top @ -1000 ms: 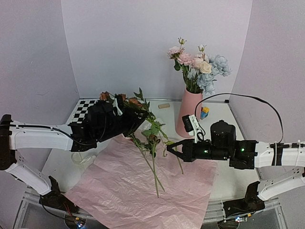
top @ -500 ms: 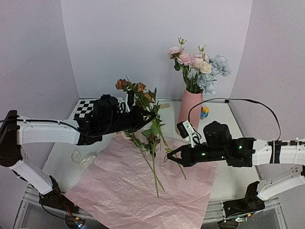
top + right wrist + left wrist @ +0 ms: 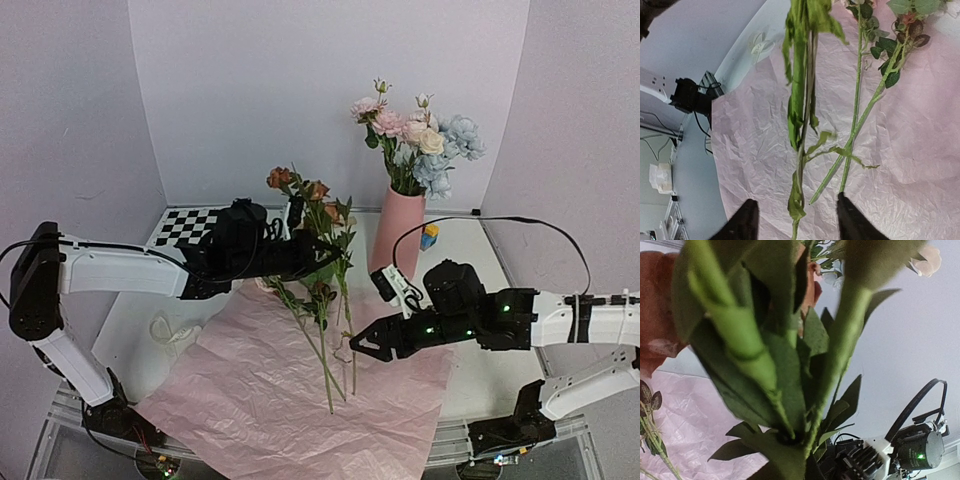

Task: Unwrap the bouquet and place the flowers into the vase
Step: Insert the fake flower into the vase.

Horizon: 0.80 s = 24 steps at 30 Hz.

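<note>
The left gripper (image 3: 322, 260) is clamped shut on the brown-flowered stem (image 3: 343, 300), at its leafy upper part. The stem's long axis is nearly vertical: the rusty blooms (image 3: 300, 188) point up above the gripper, and the bare cut end hangs below it over the pink paper sheet (image 3: 250, 400). The left wrist view is filled by blurred green leaves (image 3: 785, 390) close to the lens, so its fingers cannot be seen there. The left arm (image 3: 120, 272) reaches across from its own side with the forearm almost level. Below and to the right of the left gripper, the right gripper (image 3: 362, 347) stands wide. Its two fingers (image 3: 746, 220) are apart, and the hanging stem (image 3: 801, 100) sits between them without contact. The right arm (image 3: 560, 320) lies level, wrist tilted down toward the sheet. Two loose stems (image 3: 315, 350) lie flat on the sheet beneath the left gripper. The vase (image 3: 398, 245) stands upright beyond the right gripper, holding pink, cream and blue flowers (image 3: 415, 140).
</note>
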Each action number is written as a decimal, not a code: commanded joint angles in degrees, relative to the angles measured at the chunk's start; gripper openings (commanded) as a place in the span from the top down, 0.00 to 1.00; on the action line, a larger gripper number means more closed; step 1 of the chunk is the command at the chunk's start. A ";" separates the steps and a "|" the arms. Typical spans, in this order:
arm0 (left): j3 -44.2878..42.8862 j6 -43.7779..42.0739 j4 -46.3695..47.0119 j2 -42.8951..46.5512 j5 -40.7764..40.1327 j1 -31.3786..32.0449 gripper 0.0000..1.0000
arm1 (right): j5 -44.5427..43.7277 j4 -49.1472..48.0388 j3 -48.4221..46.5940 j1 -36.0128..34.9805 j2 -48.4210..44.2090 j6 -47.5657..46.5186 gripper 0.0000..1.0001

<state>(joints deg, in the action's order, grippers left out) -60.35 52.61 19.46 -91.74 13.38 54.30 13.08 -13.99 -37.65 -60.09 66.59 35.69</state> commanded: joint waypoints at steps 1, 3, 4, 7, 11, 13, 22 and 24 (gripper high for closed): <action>-4.57 -5.41 0.92 -0.61 1.12 -0.18 1.00 | -7.31 3.54 0.18 -0.23 -8.26 -0.72 0.24; -6.35 -7.64 -0.47 -1.06 -0.04 -0.07 1.00 | -10.67 5.63 0.42 -0.23 -11.81 -1.06 0.15; -7.70 -8.87 -1.48 -1.39 -0.90 -0.02 1.00 | -12.73 6.70 0.55 -0.25 -13.59 -1.23 0.12; -12.89 -12.46 -5.19 -2.78 -4.12 0.10 1.00 | -18.46 9.82 0.91 -0.19 -19.27 -1.40 0.10; -20.26 -14.68 -6.14 -4.82 -9.02 0.10 1.00 | -24.32 12.01 2.02 -0.22 -26.96 -1.75 0.10; -24.46 -15.26 -6.08 -5.97 -12.45 0.10 1.00 | -26.26 12.35 2.76 -0.20 -30.07 -1.91 0.10; -46.05 -20.53 -5.72 -14.14 -31.47 0.00 1.00 | -32.33 13.37 4.39 -0.20 -41.54 -3.13 0.10; -51.83 -22.05 -5.54 -17.07 -34.21 0.06 1.00 | -33.20 13.66 4.28 -0.18 -42.67 -3.67 0.10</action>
<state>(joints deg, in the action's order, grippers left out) -101.73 35.41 12.18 -104.55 -10.92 54.39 -15.58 -0.56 -33.19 -60.45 33.01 33.80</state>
